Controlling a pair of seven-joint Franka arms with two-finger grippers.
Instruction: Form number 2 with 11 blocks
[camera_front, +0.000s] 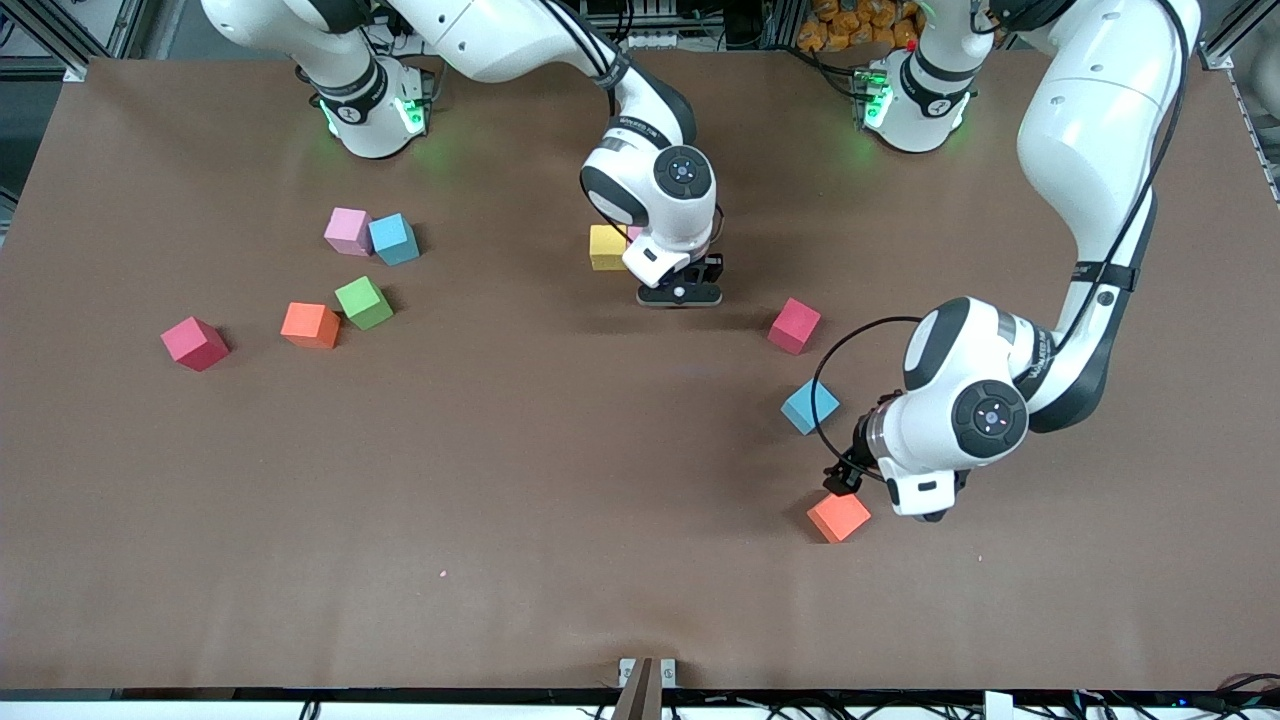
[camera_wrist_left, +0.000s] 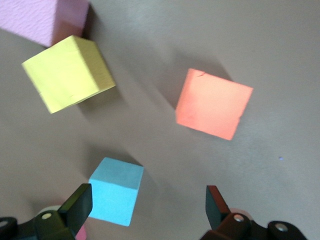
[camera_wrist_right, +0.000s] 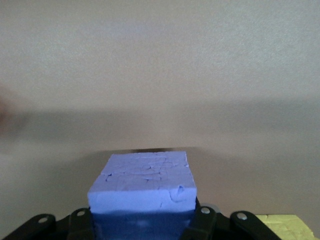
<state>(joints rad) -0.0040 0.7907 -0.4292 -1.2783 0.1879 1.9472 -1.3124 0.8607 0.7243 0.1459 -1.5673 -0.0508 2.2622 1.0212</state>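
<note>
Brown counter (camera_front: 560, 480) | right claw (camera_front: 680, 293) clenched on purple block (camera_wrist_right: 145, 182) (beside yellow block (camera_front: 606, 247)) | left claw (camera_front: 843, 478) released over orange block (camera_front: 838, 517) | risk: off-centre descent nudges block

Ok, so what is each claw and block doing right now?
Left gripper: open, holding nothing.
Right gripper: shut on the purple block.
Purple block: held.
Yellow block: lying free.
Loose blocks: scattered, no 2 formed yet.
</note>
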